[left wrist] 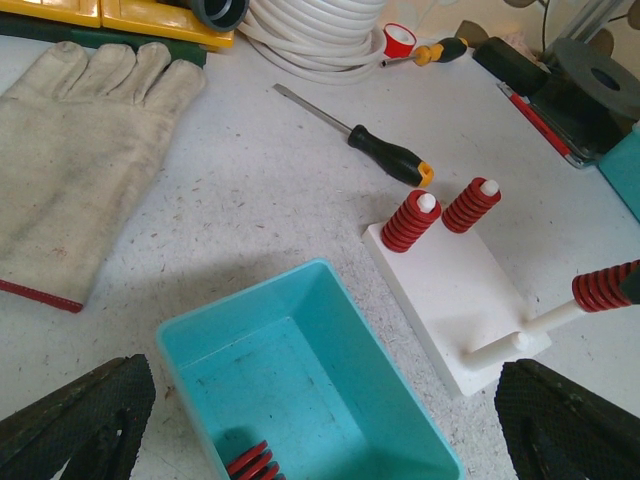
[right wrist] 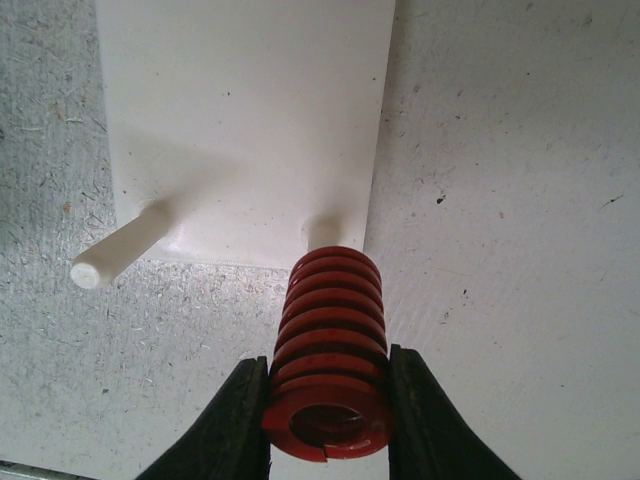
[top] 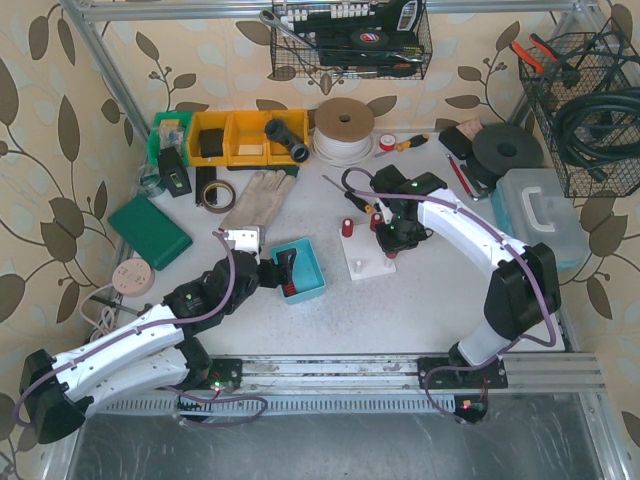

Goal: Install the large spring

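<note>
Pinched in right claw at bottom centre, large spring seemingly just tipped onto peg, unseated; left claw wide, empty.

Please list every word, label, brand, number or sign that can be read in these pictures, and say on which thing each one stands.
No text can be read in any view.
Black package in the wire basket: a round red and white mark and pale print, too small to read.
Glove, blue bin, white block, red spring: no markings visible.
</note>
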